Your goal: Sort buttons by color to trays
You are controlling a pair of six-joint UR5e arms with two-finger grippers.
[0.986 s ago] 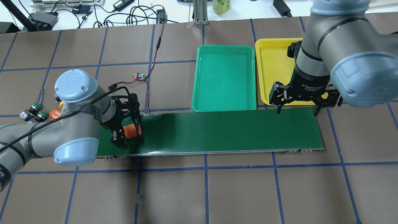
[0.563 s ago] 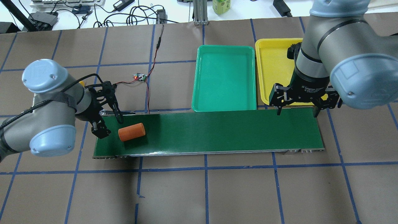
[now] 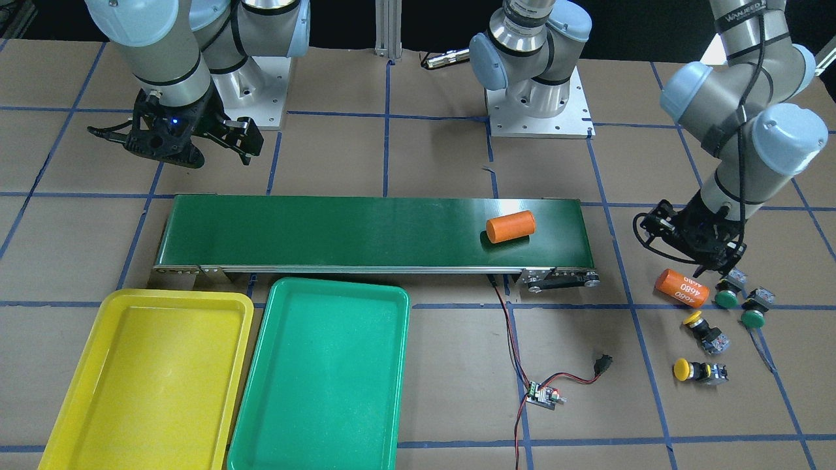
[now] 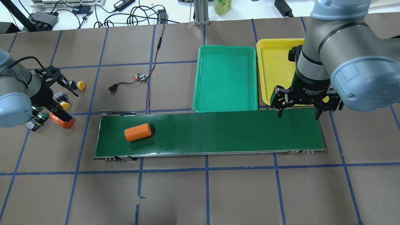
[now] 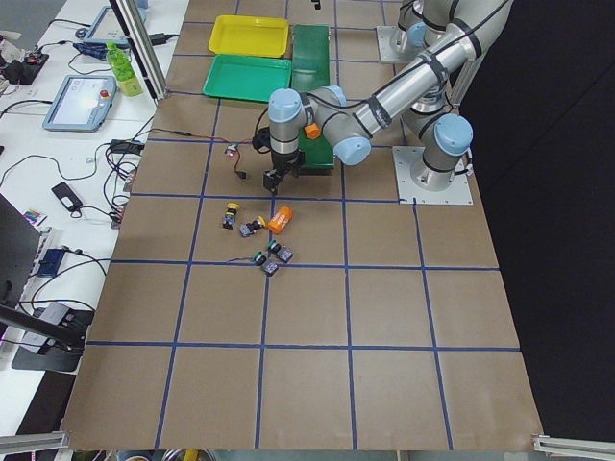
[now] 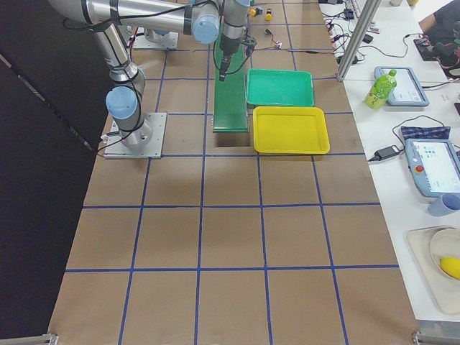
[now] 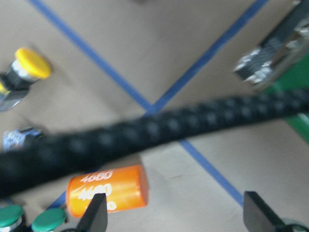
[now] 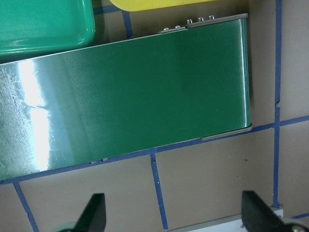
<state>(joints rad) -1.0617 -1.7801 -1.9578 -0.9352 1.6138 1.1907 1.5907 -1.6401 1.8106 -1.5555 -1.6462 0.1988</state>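
Two yellow buttons (image 3: 692,319) (image 3: 684,369) and two green buttons (image 3: 725,299) (image 3: 752,318) lie in a cluster on the table off the belt's end. From overhead I see the yellow buttons (image 4: 81,85) (image 4: 65,105); my left arm mostly hides the green ones. My left gripper (image 4: 66,99) (image 7: 176,220) hangs open over this cluster, holding nothing. The green tray (image 4: 225,78) and yellow tray (image 4: 275,72) lie side by side beyond the belt, both bare. My right gripper (image 4: 298,113) (image 8: 175,215) is open above the belt's other end.
An orange cylinder (image 4: 137,132) lies on the dark green conveyor belt (image 4: 218,134). A second orange cylinder (image 3: 681,288) marked 4680 rests among the buttons, under my left gripper. A small circuit board (image 4: 140,77) with red wires sits behind the belt.
My left gripper let go of the orange cylinder on the belt and swung left, off the belt, to above the button cluster. The right arm stayed put.
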